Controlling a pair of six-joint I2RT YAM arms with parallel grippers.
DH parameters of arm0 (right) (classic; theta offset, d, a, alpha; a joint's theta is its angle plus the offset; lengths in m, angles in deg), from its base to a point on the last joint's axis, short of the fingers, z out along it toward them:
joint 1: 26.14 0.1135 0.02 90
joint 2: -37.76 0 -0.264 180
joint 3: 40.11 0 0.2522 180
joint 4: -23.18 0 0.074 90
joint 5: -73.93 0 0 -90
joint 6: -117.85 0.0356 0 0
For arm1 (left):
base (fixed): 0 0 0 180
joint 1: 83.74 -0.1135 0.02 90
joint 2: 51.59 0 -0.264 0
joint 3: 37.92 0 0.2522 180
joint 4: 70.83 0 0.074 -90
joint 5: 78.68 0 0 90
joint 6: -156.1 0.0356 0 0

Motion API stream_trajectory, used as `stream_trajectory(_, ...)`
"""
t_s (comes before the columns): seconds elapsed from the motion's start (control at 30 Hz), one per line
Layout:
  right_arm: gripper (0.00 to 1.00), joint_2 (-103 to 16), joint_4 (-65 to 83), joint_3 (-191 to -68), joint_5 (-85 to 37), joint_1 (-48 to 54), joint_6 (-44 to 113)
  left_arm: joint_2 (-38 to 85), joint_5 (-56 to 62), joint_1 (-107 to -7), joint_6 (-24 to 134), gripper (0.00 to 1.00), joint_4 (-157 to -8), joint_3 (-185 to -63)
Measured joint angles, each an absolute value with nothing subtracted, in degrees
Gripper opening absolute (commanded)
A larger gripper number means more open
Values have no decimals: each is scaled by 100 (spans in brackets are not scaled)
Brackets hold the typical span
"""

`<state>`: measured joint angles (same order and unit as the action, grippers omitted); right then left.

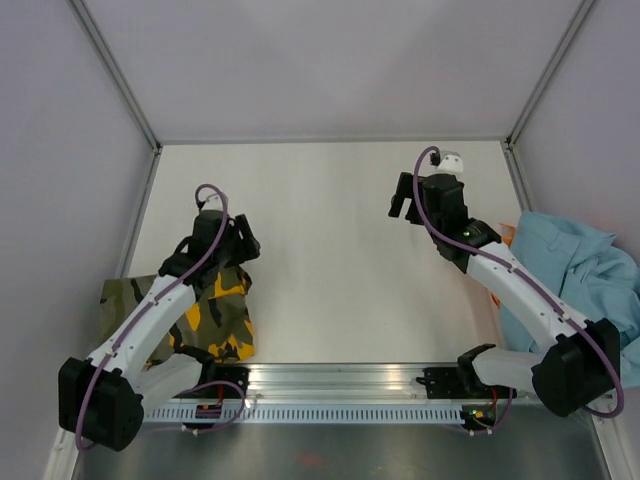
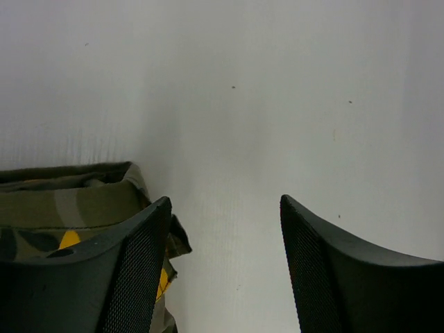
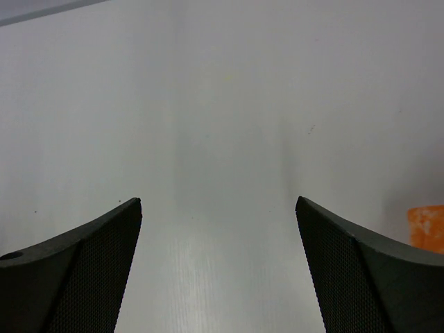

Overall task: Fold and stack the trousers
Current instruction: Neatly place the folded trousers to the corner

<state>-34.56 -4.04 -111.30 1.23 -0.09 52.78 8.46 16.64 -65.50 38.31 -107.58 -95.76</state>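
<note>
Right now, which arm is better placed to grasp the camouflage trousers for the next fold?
Left. The left gripper is open right beside the trousers, whose edge shows next to it in its wrist view. The right gripper, also open, hangs over the table, nearer the light-blue garment.

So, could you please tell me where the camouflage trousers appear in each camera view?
Top external: trousers lower left, partly under the left arm.
Left wrist: lower-left corner, behind one finger.
Right wrist: not in it.
Shared landmark: the left gripper, beside the trousers.
</note>
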Motion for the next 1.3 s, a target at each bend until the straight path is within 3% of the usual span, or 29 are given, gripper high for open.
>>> stream_trajectory(0.3,98,-2903,-625,-11069,412,-186,5219,-76,2986,-6550,3241,71,-10795,-8721)
stream_trajectory(0.73,98,-3147,-913,-11373,-602,-186,5350,715,3030,-6550,2568,70,-10576,-8243)
stream_trajectory(1.0,98,-3480,-1009,-12606,-1287,-186,5230,-65,2444,-6550,3243,91,-11531,-10234)
stream_trajectory(1.2,98,-3486,-1199,-13207,-1197,-186,4906,-704,1740,-6550,4305,92,-11555,-11961)
stream_trajectory(1.3,98,-3176,-1239,-13200,-1035,-186,4688,-1042,1502,-6550,4708,93,-11562,-12227)
